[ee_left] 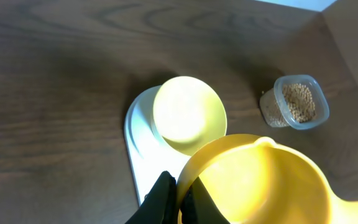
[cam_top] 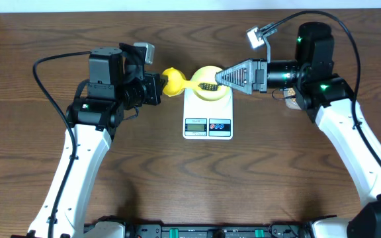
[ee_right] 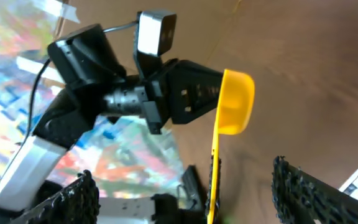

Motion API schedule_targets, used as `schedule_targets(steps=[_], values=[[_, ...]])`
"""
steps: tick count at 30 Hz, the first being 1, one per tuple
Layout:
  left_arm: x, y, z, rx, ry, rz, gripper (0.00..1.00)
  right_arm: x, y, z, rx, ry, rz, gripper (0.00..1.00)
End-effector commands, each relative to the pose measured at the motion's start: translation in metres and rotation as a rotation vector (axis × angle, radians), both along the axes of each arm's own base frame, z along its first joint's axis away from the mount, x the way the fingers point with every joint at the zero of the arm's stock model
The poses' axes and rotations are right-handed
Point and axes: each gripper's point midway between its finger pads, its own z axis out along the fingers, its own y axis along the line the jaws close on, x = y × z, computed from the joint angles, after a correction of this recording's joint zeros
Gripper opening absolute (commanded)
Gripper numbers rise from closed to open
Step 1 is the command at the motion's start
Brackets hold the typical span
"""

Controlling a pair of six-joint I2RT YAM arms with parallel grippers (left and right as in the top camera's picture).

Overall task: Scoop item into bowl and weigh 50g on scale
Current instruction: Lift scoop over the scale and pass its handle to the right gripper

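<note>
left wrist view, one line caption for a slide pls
Left gripper holds the yellow scoop near the pale-yellow bowl on the white scale, beans in a clear tub beyond

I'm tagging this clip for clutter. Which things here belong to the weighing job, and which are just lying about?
Job: beans, clear tub, yellow scoop in left gripper, bowl, scale.
Lying about: none seen; only the table.
</note>
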Motion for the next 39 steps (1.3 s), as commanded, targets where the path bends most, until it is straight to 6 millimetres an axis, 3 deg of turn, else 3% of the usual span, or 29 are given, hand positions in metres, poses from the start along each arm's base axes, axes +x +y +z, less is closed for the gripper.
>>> schedule_targets(steps=[1, 6, 21, 26, 32, 39], values=[[-0.001, -0.005, 0.004, -0.007, -0.012, -0.035, 0.07, -0.010, 0.000, 0.012, 0.038, 0.012, 0.062, 0.92], [0.000, -0.005, 0.005, -0.011, -0.016, -0.032, 0.07, -0.010, 0.000, 0.011, 0.033, 0.008, 0.056, 0.95], [0.005, -0.006, 0.012, -0.042, -0.029, -0.007, 0.07, -0.013, 0.031, -0.009, -0.059, 0.026, 0.004, 0.77], [0.005, -0.006, 0.012, -0.041, -0.029, -0.006, 0.07, -0.012, 0.034, -0.011, -0.074, 0.003, -0.009, 0.61], [0.004, -0.008, 0.013, -0.052, -0.027, -0.019, 0.07, -0.009, 0.034, -0.013, -0.082, -0.009, -0.024, 0.20], [0.004, -0.008, 0.013, -0.053, -0.027, -0.020, 0.07, -0.007, 0.034, -0.014, -0.088, -0.013, -0.034, 0.01]])
